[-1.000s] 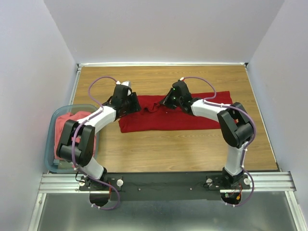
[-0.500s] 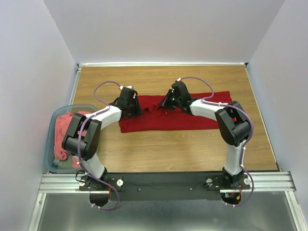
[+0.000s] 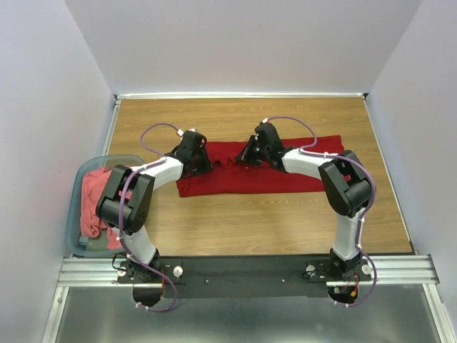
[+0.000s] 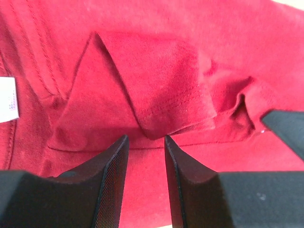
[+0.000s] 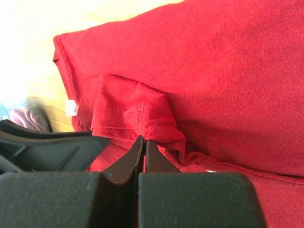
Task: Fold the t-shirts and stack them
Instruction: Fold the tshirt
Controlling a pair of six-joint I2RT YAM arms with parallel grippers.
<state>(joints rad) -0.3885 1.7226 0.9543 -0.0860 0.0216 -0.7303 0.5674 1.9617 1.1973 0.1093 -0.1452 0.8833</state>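
Red t-shirt (image 3: 243, 179) mid-fold; right gripper (image 5: 144, 141) clamped on cloth ridge, left gripper (image 4: 146, 140) stood apart over hem, should pinch next.

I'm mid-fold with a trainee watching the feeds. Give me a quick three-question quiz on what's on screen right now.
1. True or false: the left claw is clamped shut.
2. Which claw pinches a fold of the red t-shirt? A) left B) right C) neither
3. Fill in: the pink t-shirt lies in a blue-grey ____.
Key: 1 false, its jaws stand apart; 2 B, the right claw; 3 tub.
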